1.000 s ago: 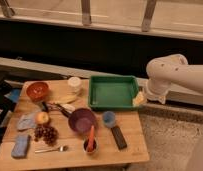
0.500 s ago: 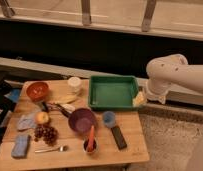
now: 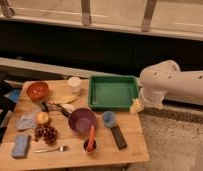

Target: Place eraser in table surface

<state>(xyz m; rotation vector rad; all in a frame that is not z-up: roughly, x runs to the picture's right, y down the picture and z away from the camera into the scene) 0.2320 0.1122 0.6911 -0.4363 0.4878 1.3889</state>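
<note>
The eraser [image 3: 118, 136], a flat black block, lies on the table surface [image 3: 111, 151] near its front right, just below a blue cup [image 3: 109, 118]. The table surface is a light tan wooden top. My white arm [image 3: 167, 85] reaches in from the right, its elbow beside the table's right edge. The gripper itself shows at the end of the arm; it is open beside the green tray's right edge, and nothing of it is near the eraser.
A green tray [image 3: 113, 91] sits at the back right. A purple bowl [image 3: 82, 120], an orange bowl [image 3: 37, 90], a white cup [image 3: 74, 83], a banana [image 3: 65, 99], an apple [image 3: 42, 117], grapes [image 3: 45, 133], a blue sponge [image 3: 20, 146] and a fork [image 3: 50, 149] fill the left and middle.
</note>
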